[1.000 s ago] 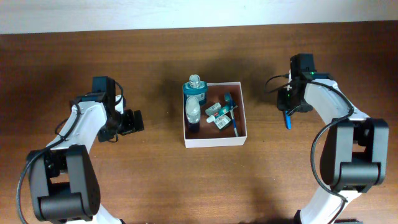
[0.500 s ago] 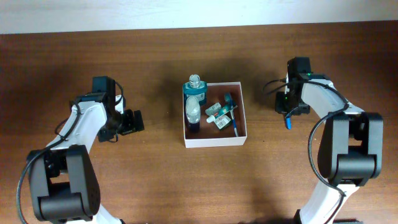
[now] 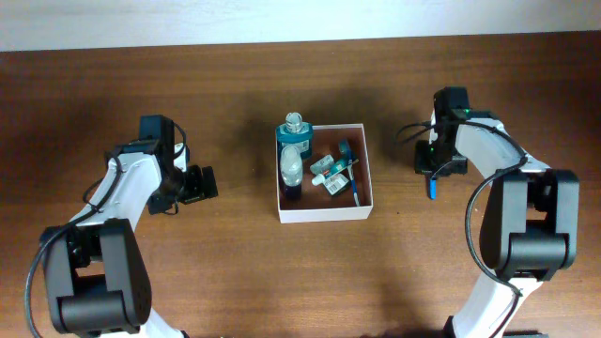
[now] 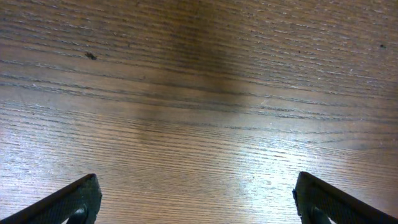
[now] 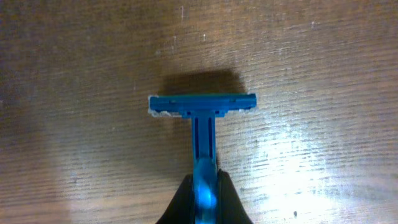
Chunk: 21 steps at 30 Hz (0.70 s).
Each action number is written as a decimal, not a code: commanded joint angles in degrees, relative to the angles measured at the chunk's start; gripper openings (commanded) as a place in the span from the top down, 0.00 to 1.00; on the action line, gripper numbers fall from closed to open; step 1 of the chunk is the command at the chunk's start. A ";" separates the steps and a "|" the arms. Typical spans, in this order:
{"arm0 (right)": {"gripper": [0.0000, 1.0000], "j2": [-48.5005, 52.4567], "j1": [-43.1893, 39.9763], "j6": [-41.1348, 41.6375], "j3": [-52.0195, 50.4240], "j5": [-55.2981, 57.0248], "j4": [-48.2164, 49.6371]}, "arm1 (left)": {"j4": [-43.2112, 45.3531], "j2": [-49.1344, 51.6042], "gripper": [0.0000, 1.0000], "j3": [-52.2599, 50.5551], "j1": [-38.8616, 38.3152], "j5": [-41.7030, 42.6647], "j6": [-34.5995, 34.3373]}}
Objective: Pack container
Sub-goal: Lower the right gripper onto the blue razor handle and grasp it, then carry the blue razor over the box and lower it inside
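The container (image 3: 325, 212), a square shallow white-walled box with a reddish-brown inside, sits at the table's middle. It holds a teal bottle (image 3: 294, 132), a clear bottle (image 3: 291, 168), small tubes (image 3: 331, 174) and a blue razor (image 3: 349, 161). My right gripper (image 3: 433, 167) is shut on the handle of another blue razor (image 5: 203, 119), right of the container; its head hangs above the bare wood. My left gripper (image 3: 200, 183) is open and empty, left of the container, with only wood between its fingers (image 4: 199, 202).
The wooden table (image 3: 235, 272) ends at a pale wall strip along the far edge (image 3: 282, 19). Both arm bases stand at the near corners.
My right gripper with the blue razor has moved slightly down and toward the near edge. The left arm has not moved.
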 commanded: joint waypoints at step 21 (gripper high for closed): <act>0.96 -9.88 19.50 12.72 18.32 -4.68 -17.33 | -0.02 0.31 0.01 -0.22 0.22 -0.20 0.13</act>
